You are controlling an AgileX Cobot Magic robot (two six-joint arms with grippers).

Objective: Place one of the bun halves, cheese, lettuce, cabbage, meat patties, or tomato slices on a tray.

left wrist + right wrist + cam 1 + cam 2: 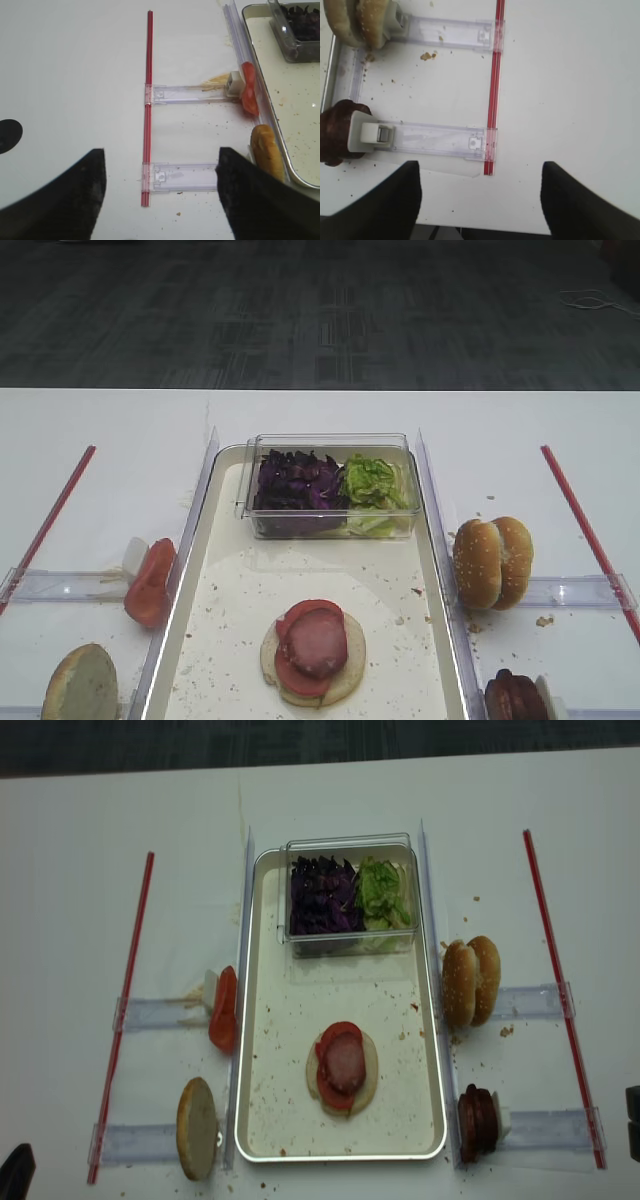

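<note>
At the lower centre of the cream-white rectangular tray (225,570), a pinkish meat patty (318,638) tops a red tomato slice and pale bun half, while the right end effector (480,200) and left end effector (161,192) both hang spread apart, empty.

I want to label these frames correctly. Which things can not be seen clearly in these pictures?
- Cheese: not identifiable in any view.
- Meat patties at right: cut by the bottom edge in the high view; their count is unclear.
- Left bun half: also cut by that edge.
- Tomato slices at left: edge-on, count unclear.
- Bun on the tray: mostly covered by tomato and patty.
- Both arms: almost out of the high views; fingers dark and cropped.
</note>
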